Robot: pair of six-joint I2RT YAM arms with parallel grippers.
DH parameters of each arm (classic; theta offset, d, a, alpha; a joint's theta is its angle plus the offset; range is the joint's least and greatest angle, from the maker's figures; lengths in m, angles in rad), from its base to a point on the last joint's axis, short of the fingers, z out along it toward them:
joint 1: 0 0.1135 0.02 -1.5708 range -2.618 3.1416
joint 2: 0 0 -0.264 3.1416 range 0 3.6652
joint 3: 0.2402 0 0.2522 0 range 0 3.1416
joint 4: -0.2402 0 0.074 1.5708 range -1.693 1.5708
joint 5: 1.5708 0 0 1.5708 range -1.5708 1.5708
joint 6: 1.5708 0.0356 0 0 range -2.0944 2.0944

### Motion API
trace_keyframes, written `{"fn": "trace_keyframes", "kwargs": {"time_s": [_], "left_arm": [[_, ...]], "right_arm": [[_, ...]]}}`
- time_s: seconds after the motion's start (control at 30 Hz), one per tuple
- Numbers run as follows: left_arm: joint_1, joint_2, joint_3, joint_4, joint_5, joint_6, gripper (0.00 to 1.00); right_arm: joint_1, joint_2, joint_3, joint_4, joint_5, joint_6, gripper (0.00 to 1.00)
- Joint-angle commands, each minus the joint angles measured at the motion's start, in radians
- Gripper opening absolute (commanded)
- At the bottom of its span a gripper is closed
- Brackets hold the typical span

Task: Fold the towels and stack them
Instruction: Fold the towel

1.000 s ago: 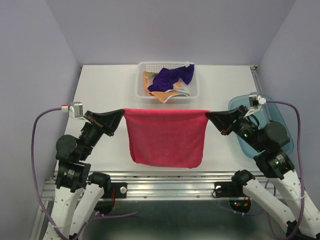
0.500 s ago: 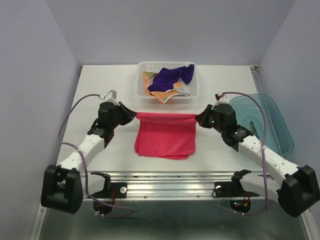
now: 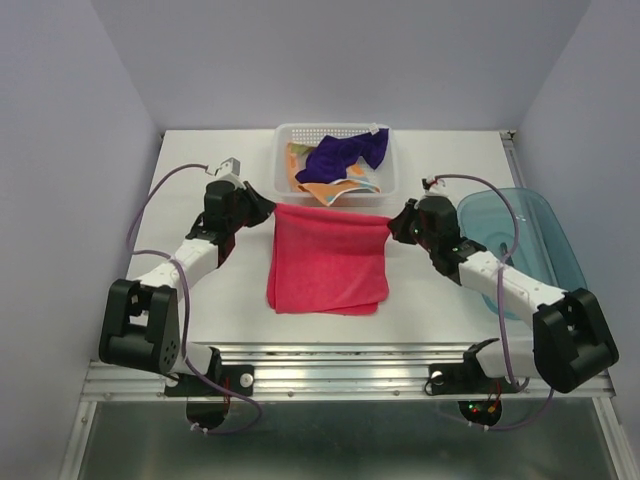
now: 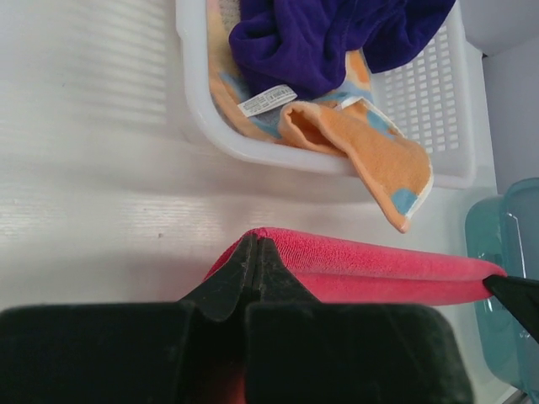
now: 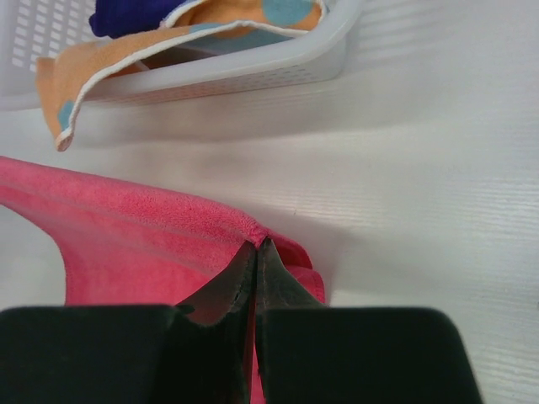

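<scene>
The pink towel [image 3: 328, 262] is plain hot pink. The orange towel [image 3: 337, 190] has pale blue dots and a white hem. The purple towel [image 3: 345, 152] is plain dark purple. The basket [image 3: 283, 185] is white and perforated, the tray [image 3: 548, 215] translucent teal, the desk [image 3: 200, 180] white. The left end effector [image 3: 268, 207] and right end effector [image 3: 397, 224] are black.

White table [image 3: 200, 190]. Bears a perforated white basket [image 3: 279, 165] at the middle of the far edge, a pink towel [image 3: 325, 265] at the centre with its far edge held up by both end effectors, a teal tray [image 3: 560, 230] at the right edge.
</scene>
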State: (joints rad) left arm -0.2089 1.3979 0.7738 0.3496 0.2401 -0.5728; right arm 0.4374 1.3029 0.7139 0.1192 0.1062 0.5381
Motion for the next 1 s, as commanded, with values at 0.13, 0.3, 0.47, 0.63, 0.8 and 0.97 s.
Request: {"fn": "trace_keyframes", "kwargs": {"time_s": [0.13,0.3,0.47,0.63,0.8,0.97], "left_arm": [[0.013,-0.157,-0.172,0.061,-0.01,-0.016,0.0],[0.013,-0.289,-0.318,0.068,0.01,-0.088,0.0],[0.013,-0.402,-0.422,0.036,0.011,-0.142,0.0],[0.011,-0.485,-0.507,-0.004,0.011,-0.177,0.0],[0.009,-0.52,-0.583,0.002,0.05,-0.211,0.0],[0.009,-0.569,-0.623,-0.009,0.056,-0.228,0.0]], "right_arm": [[-0.011,-0.1,-0.054,0.033,-0.102,0.02,0.01],[-0.012,-0.186,-0.129,-0.016,-0.102,0.062,0.01],[-0.012,-0.241,-0.217,0.003,-0.229,0.143,0.01],[-0.012,-0.292,-0.29,-0.016,-0.289,0.187,0.01],[-0.011,-0.364,-0.34,-0.058,-0.347,0.214,0.01],[-0.009,-0.395,-0.384,-0.063,-0.416,0.235,0.01]]}}
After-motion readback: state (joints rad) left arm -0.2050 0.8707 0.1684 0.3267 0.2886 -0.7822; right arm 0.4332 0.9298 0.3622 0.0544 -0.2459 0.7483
